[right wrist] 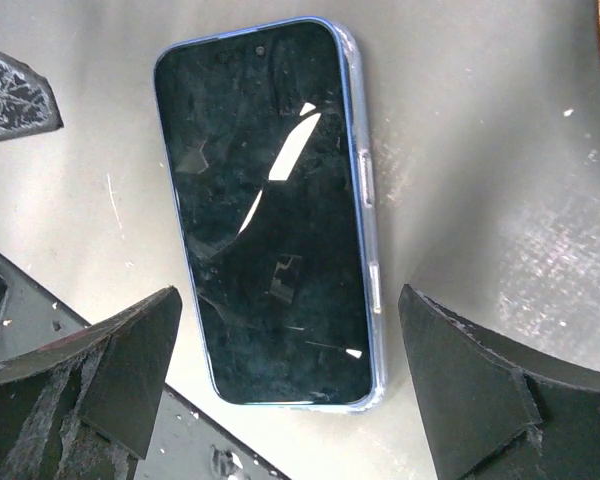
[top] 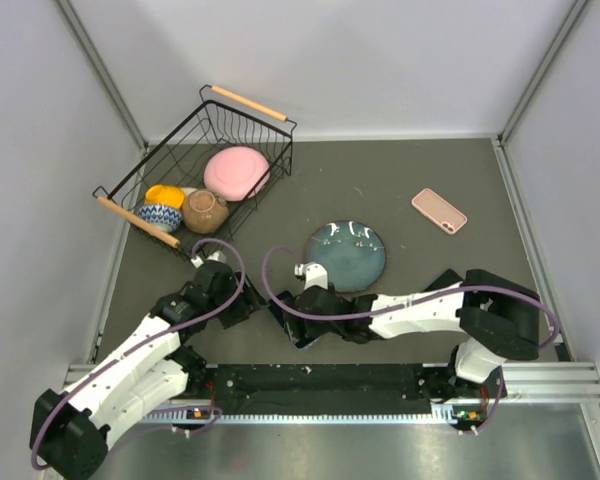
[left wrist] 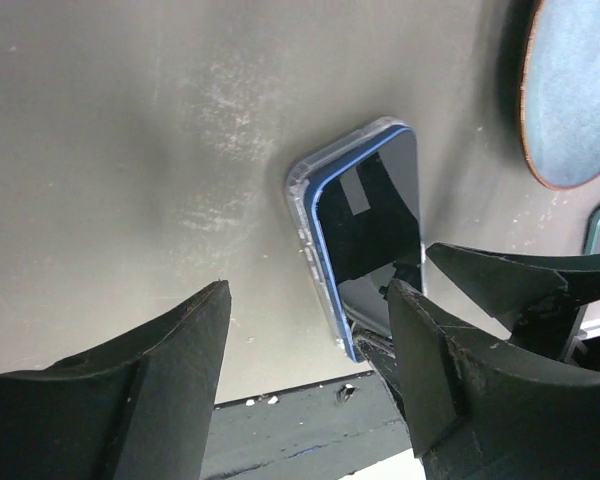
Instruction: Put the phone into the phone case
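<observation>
A dark-screened phone with a blue edge (right wrist: 265, 210) lies screen up inside a clear phone case (right wrist: 372, 290) on the grey table, close to the front rail. The case's clear rim shows along one long side and the near end. In the left wrist view the phone (left wrist: 375, 215) has its blue edge a little above the case rim (left wrist: 305, 225). My right gripper (right wrist: 290, 295) is open and hovers over the phone's near end, one finger on each side. My left gripper (left wrist: 308, 285) is open and empty, just beside the phone. In the top view both grippers (top: 242, 305) (top: 305, 318) meet there and mostly hide the phone.
A pink phone-shaped item (top: 439, 210) lies at the back right. A blue-green plate (top: 346, 255) sits just behind the grippers. A black wire dish rack (top: 270, 150) at the back left holds a pink plate and bowls. The black front rail (top: 320, 380) runs right next to the phone.
</observation>
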Controlling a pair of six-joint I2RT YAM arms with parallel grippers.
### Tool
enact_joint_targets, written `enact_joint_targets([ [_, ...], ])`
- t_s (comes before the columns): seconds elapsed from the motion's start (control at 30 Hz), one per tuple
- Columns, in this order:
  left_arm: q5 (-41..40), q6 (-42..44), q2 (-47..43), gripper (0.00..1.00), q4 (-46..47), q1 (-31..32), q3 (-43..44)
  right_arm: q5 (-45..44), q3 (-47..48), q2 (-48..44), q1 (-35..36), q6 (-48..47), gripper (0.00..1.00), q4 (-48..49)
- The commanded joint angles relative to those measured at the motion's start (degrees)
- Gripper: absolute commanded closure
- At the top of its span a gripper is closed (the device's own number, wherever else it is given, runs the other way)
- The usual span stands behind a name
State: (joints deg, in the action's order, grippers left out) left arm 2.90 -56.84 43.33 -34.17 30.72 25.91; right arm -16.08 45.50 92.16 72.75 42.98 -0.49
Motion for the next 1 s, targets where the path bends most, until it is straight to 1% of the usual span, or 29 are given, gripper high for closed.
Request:
enact_joint_targets([
  [0.0, 2.63, 1.47, -0.44, 0.32, 5.69, 0.39, -1.21, -1.07, -1.55, -4.27, -0.24, 0.63, 0.1, -1.09],
  [0.03, 3.08, 1.64, -0.18, 0.32, 6.13, 0.48, -1.65, -0.28, -2.16, -5.14, -0.68, -0.17, 0.1, -0.48],
  [0.07, 3.52, 1.56, 0.52, 0.33, 7.09, 0.48, -2.26, 2.95, -3.99, -5.5, -1.55, -1.05, 0.1, 2.74],
  [0.17, 4.31, 0.85, 2.01, 0.34, 8.85, 0.83, -2.71, 9.81, -7.42, -7.69, -4.72, -4.73, 0.13, 7.59],
  [0.23, 3.88, 0.76, 2.81, 0.36, 9.73, 1.09, -2.62, 11.15, -7.96, -9.27, -5.95, -6.15, 0.14, 7.79],
  [0.27, 3.61, 0.85, 3.51, 0.39, 10.17, 1.18, -2.62, 12.46, -7.88, -9.54, -6.3, -7.03, 0.15, 7.79],
  [0.33, 3.26, 0.77, 4.39, 0.4, 11.05, 1.45, -2.62, 14.31, -7.44, -9.63, -7.53, -9.31, 0.16, 7.7],
  [0.37, 3.6, 0.85, 5.26, 0.42, 11.49, 1.45, -2.71, 15.8, -7.09, -9.02, -7.8, -10.1, 0.16, 7.96],
  [0.4, 3.87, 0.94, 5.79, 0.46, 12.72, 1.62, -2.8, 15.2, -6.83, -8.67, -7.97, -11.59, 0.16, 7.09],
  [0.43, 3.96, 1.03, 6.32, 0.48, 13.16, 1.88, -2.88, 14.33, -6.48, -8.05, -8.06, -12.04, 0.16, 6.39],
  [0.5, 3.52, 1.03, 8.08, 0.48, 13.78, 2.5, -3.06, 15.45, -5.94, -6.47, -8.68, -12.57, 0.17, 6.47],
  [0.57, 2.82, 1.03, 10.01, 0.48, 13.96, 2.85, -2.71, 17.55, -6.56, -5.94, -9.29, -11.79, 0.18, 8.13],
  [0.7, 2.29, 0.94, 13.0, 0.49, 14.13, 4.08, -2.53, 18.27, -7.26, -5.06, -9.47, -10.73, 0.2, 10.77],
  [0.8, 2.29, 0.41, 15.37, 0.51, 15.54, 5.05, -2.71, 18.01, -7.96, -3.57, -9.38, -8.45, 0.2, 13.14],
  [0.83, 2.64, 0.41, 16.68, 0.53, 15.98, 5.31, -2.71, 18.27, -8.14, -3.22, -9.47, -7.83, 0.2, 13.76],
  [0.9, 3.6, 1.11, 17.92, 0.64, 17.73, 6.01, -2.53, 19.5, -8.14, -2.43, -9.38, -4.85, 0.2, 15.43],
  [0.97, 4.84, 1.82, 19.68, 0.69, 18.0, 6.54, -1.92, 21.42, -8.58, -1.55, -9.47, -1.96, 0.2, 16.74],
])
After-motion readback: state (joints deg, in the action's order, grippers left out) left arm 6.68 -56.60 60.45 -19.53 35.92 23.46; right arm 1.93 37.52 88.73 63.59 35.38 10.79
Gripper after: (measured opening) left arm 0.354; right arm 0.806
